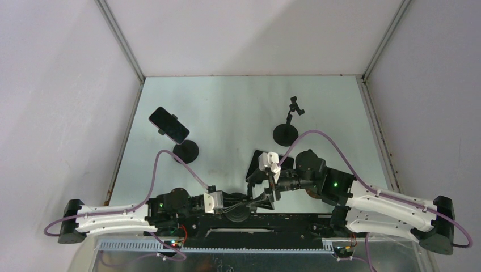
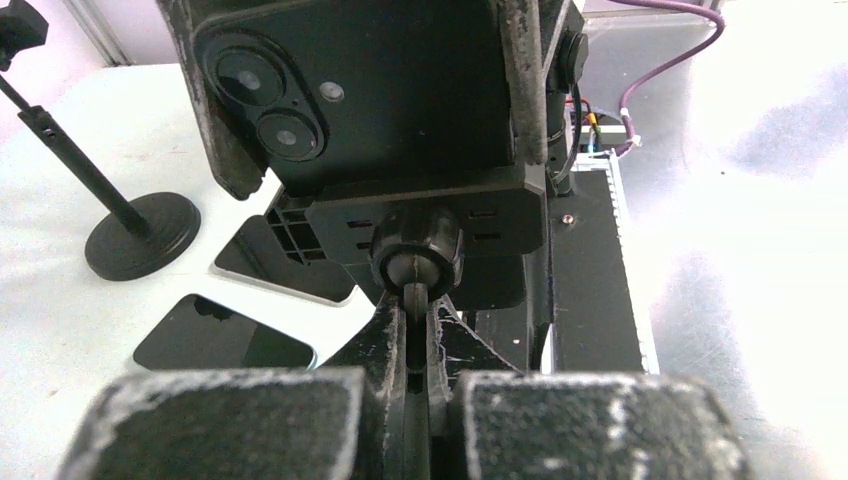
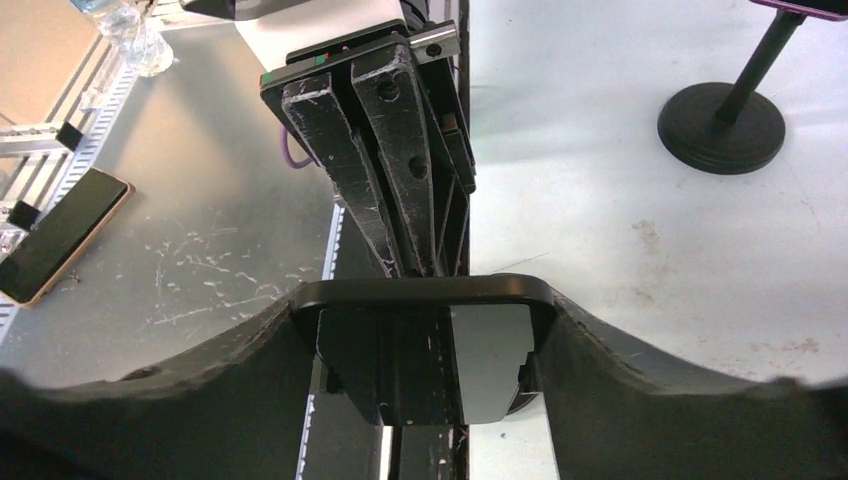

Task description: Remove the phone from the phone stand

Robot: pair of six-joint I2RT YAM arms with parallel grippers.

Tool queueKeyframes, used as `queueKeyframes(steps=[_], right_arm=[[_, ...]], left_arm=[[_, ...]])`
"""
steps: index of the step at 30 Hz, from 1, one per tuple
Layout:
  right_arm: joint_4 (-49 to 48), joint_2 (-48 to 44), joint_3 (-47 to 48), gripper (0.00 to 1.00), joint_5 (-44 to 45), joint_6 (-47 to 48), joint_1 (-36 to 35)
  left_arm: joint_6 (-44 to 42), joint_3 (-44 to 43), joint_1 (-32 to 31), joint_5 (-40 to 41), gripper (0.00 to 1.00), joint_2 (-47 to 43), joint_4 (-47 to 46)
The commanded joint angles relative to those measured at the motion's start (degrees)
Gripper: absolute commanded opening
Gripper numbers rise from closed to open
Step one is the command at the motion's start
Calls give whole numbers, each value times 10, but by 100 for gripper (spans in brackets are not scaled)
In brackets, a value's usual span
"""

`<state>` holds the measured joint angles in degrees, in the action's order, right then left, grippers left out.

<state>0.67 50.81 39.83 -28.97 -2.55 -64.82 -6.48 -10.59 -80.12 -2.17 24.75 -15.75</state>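
The black phone [image 2: 400, 90] shows its back with two camera lenses in the left wrist view, seated in the black clamp [image 2: 430, 215] of a phone stand. My left gripper [image 2: 415, 400] is shut on the stand's thin stem [image 2: 415, 310] just below the clamp's ball joint. My right gripper [image 3: 425, 340] is shut across the phone [image 3: 425, 291], one worn finger [image 2: 225, 130] on each long side. In the top view both grippers meet near the table's front middle, left [image 1: 266, 198] and right [image 1: 276, 180].
A second stand [image 1: 186, 151] at the left holds another phone [image 1: 169, 124]. An empty stand [image 1: 286, 133] stands at mid back. Two phones [image 2: 220, 340] lie flat on the table beside the grippers. Another phone [image 3: 60, 235] lies on the lower surface in front.
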Motion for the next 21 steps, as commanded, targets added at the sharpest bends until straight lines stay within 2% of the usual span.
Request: queueKeyframes(steps=[1, 2, 3, 5, 7, 10, 12, 21], right_arm=[[-36, -1, -3, 49, -2, -9, -6], [-36, 1, -3, 44, -1, -7, -6], [-33, 3, -3, 34, 0, -2, -6], [-25, 9, -3, 28, 10, 5, -6], [-18, 15, -3, 18, 17, 20, -6], [-11, 24, -3, 12, 15, 49, 3], [-12, 29, -3, 1, 8, 79, 14], [-40, 54, -3, 0, -77, 124, 107]], left_arm=[[-5, -11, 0, -17, 0, 1, -49], [-5, -11, 0, -17, 0, 1, -50], [-6, -11, 0, -21, 0, 1, -50], [-9, -11, 0, -32, 0, 0, -50], [-17, -11, 0, -63, 0, -1, -51], [-19, -15, 0, -121, 0, 7, -59], [-19, -21, 0, -147, 0, 18, -58], [-10, -25, 0, -219, 0, 55, -90]])
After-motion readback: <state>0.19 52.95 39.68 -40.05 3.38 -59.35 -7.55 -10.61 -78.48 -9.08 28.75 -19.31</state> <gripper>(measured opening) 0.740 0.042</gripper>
